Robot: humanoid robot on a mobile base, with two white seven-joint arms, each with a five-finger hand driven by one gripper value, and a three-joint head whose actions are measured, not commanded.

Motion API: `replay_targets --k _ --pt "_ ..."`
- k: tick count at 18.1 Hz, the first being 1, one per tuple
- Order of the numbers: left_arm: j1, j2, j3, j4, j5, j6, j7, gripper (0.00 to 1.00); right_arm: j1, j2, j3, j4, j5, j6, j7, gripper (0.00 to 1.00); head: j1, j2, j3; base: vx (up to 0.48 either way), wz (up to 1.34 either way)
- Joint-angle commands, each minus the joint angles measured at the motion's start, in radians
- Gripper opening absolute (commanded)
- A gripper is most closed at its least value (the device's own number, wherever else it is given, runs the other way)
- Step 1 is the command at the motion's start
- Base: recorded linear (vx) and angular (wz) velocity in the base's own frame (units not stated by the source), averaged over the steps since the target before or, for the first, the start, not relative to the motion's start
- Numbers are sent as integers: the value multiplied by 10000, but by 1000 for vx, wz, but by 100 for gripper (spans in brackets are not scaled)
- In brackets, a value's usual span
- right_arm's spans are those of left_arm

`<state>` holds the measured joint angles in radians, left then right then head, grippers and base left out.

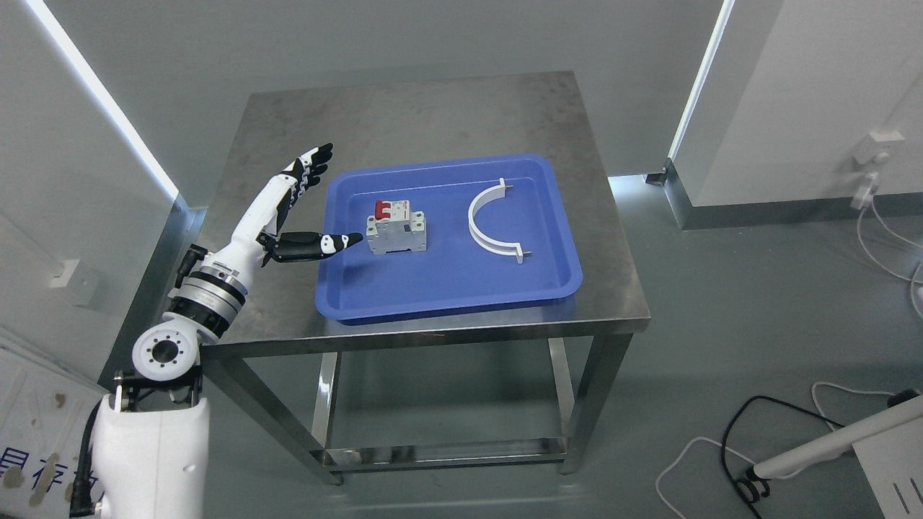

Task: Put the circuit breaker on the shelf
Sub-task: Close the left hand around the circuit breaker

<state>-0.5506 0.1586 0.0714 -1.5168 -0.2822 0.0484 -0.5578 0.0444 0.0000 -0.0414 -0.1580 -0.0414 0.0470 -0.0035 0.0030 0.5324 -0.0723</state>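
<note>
left robot hand (292,209) spread wide, holding nothing, thumb tip just beside the circuit breaker (395,229).

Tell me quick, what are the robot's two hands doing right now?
Left hand: open, fingers spread, holding nothing, thumb pointing toward the circuit breaker in the blue tray.
Right hand: not in view.

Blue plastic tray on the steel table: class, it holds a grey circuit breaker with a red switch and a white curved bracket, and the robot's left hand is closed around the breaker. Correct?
Not quite. The head view shows the left hand open beside the grey circuit breaker with a red switch, holding nothing. The rest stands: breaker and white curved bracket lie in the blue plastic tray on the steel table.
</note>
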Motion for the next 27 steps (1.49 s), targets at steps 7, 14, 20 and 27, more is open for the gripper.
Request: replay_targets --k 7,14,20,27 --pt "-1335 563 -2018 1314 -1918 1372 -804 92 0 -175 0 0 0 5 4 100 0 0 0 0 0" --pt "-1581 -526 -2048 1914 -2102 1372 -819 77 0 -175 0 0 0 5 4 100 0 0 0 0 0" --pt "-1597 -819 -1988 2006 -2118 1372 -850 67 0 -175 0 0 0 5 4 100 0 0 0 0 0" --pt "-1520 -635 -1712 2083 -2118 1326 -850 48 0 -175 0 0 0 5 4 100 0 0 0 0 0"
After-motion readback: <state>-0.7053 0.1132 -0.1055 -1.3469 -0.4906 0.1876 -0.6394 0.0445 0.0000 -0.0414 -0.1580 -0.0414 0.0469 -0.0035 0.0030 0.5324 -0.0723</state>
